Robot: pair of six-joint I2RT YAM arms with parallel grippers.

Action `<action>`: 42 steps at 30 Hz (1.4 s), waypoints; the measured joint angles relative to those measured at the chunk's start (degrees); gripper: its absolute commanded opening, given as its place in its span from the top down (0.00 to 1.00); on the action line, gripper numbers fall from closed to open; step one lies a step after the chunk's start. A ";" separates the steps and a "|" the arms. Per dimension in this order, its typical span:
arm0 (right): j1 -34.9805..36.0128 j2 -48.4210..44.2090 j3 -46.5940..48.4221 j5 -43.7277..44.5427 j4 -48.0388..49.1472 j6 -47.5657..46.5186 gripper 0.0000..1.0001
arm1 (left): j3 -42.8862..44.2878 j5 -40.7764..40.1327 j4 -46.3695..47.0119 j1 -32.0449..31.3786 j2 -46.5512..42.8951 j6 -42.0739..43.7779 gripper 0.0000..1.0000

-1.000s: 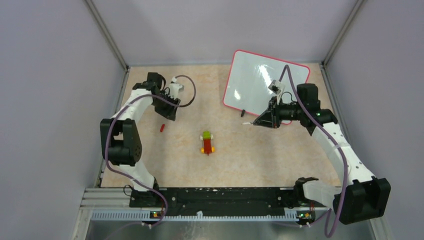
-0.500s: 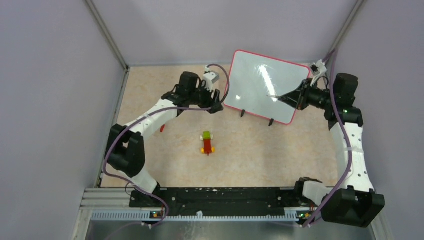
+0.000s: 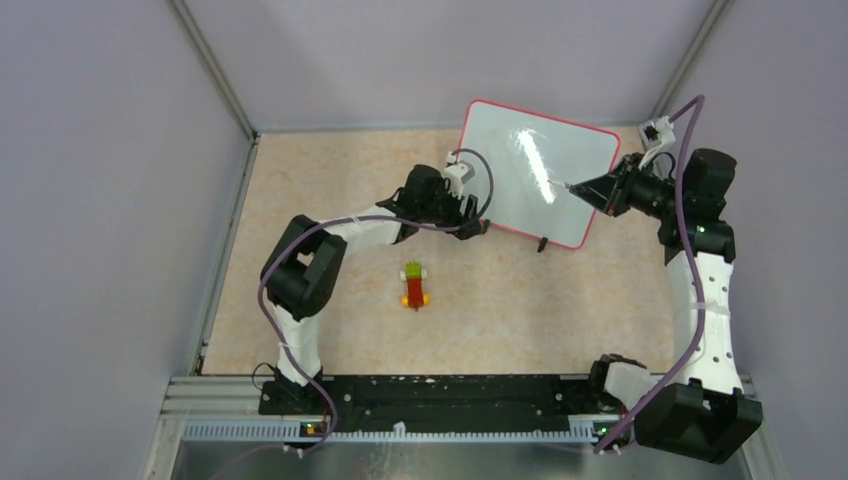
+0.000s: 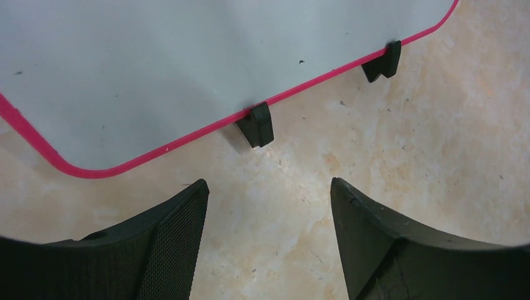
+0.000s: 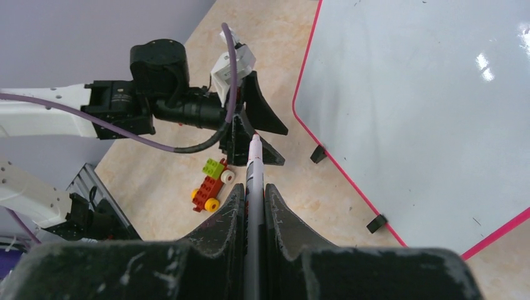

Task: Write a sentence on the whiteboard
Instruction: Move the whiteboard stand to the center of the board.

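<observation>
The whiteboard [image 3: 520, 165] is white with a red-pink rim and sits at the back right on two black clip feet [image 4: 256, 124]. Its surface shows no writing. My left gripper [image 3: 478, 226] is open and empty, just in front of the board's lower left corner; in the left wrist view [image 4: 269, 187] the nearer foot lies just beyond its fingertips. My right gripper [image 3: 598, 190] is shut on a white marker [image 5: 253, 181] at the board's right edge. The marker tip [image 3: 553, 182] points left over the board; I cannot tell if it touches.
A small brick car [image 3: 414, 284], red with a green block and yellow wheels, stands mid-table in front of the board; it also shows in the right wrist view [image 5: 211, 184]. Grey walls close in the table on the left, back and right.
My left arm has swung right from the far left to the board's lower left corner. My right gripper has carried the marker from the board's front edge up to its right edge.
</observation>
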 measured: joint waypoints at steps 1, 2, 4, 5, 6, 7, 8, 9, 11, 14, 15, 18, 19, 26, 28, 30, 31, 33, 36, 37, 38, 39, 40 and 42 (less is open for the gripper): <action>-0.07 0.00 0.00 -0.02 0.04 0.13 1.00 | 0.26 -0.28 0.46 -0.28 0.81 -0.13 0.24; -0.13 0.00 0.00 -0.02 0.09 0.17 1.00 | 0.72 -0.46 0.98 -0.59 1.73 -0.24 0.24; -0.22 0.00 -0.02 -0.04 0.35 0.35 1.00 | 2.19 -0.55 1.86 -1.14 3.58 -0.59 0.24; -0.22 0.00 -0.04 -0.04 0.46 0.42 1.00 | 3.08 -0.57 2.51 -1.44 4.59 -0.72 0.24; -0.22 0.00 -0.04 -0.09 0.61 0.52 1.00 | 4.00 -0.59 2.97 -1.75 5.55 -0.81 0.24; -0.22 0.00 -0.07 -0.11 0.74 0.55 1.00 | 4.63 -0.61 3.23 -2.01 6.32 -0.83 0.24; -0.22 0.00 -0.09 -0.13 0.87 0.57 1.00 | 5.49 -0.61 3.61 -2.32 7.21 -0.81 0.24; -0.22 0.02 -0.09 -0.17 0.90 0.57 1.00 | 6.38 -0.61 3.93 -2.64 8.15 -0.81 0.24; -0.22 0.02 -0.13 -0.17 0.90 0.55 1.00 | 8.07 -0.61 4.07 -3.15 9.94 -0.81 0.25; -0.22 0.02 -0.35 -0.15 0.92 0.55 1.00 | 10.25 -0.42 4.04 -3.80 12.20 -1.07 0.27; -0.22 0.04 -0.37 -0.15 0.90 0.55 1.00 | 10.78 -0.11 4.17 -4.17 12.81 -1.22 0.28; -0.22 0.04 -0.37 -0.17 0.90 0.55 1.00 | 11.02 -0.33 4.15 -5.01 12.92 -1.16 0.32; -0.22 0.04 -0.37 -0.17 0.90 0.55 1.00 | 11.02 -0.46 4.24 -5.29 12.92 -1.16 0.32; -0.22 0.04 -0.37 -0.20 0.98 0.55 1.00 | 11.02 -0.46 4.17 -9.07 12.92 -1.14 0.34; -0.22 0.04 -0.37 -0.20 0.98 0.55 1.00 | 11.02 -0.35 4.17 -10.49 12.92 -1.18 0.35; -0.22 0.04 -0.37 -0.20 0.98 0.55 1.00 | 11.02 0.00 4.17 -11.72 12.98 -1.22 0.35; -0.22 0.04 -0.37 -0.20 0.96 0.55 1.00 | 11.02 0.17 4.17 -12.31 13.00 -1.22 0.36; -0.22 0.04 -0.37 -0.22 0.98 0.55 1.00 | 11.02 0.66 4.11 -13.31 13.09 -1.25 0.36; -0.24 0.04 -0.37 -0.24 0.96 0.57 1.00 | 11.02 1.40 4.13 -14.69 13.31 -1.66 0.36; -0.31 0.04 -0.37 -0.28 0.98 0.57 1.00 | 11.02 1.66 4.11 -14.99 13.35 -1.84 0.36; -0.37 0.04 -0.35 -0.37 1.01 0.59 1.00 | 11.02 2.10 4.09 -15.30 13.35 -2.12 0.36; -0.66 0.04 -0.35 -0.50 1.01 0.63 1.00 | 11.02 2.47 4.09 -15.54 13.35 -2.36 0.36; -0.90 0.04 -0.35 -0.61 0.98 0.68 1.00 | 11.02 2.58 4.07 -15.74 13.35 -2.54 0.36; -1.84 0.04 -0.28 -0.81 1.01 1.09 1.00 | 10.86 2.56 4.09 -15.89 13.33 -2.47 0.35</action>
